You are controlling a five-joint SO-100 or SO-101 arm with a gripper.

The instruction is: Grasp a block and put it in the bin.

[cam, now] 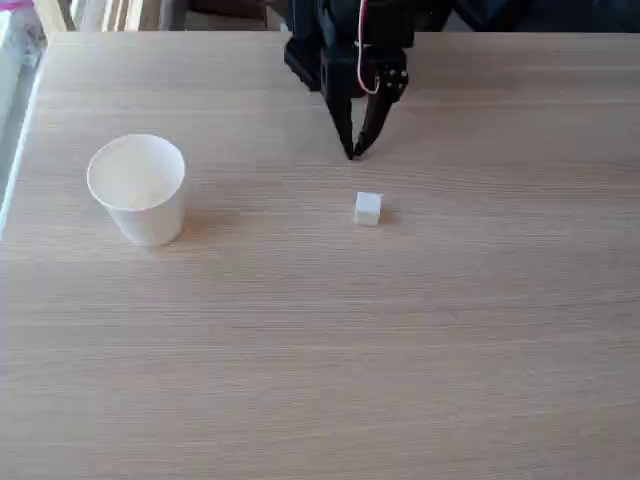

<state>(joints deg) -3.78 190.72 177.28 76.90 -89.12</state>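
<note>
In the fixed view the black tool (352, 152) hangs at the far middle of the wooden counter (400, 350), its two fingers meeting at the tips, closed on nothing. The small white block (367, 208) sits just nearer, apart from it. The paper cup (137, 188) stands upright well left.

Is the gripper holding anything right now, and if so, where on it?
Nothing is held. The gripper is shut and empty; the block lies apart on the table.
</note>
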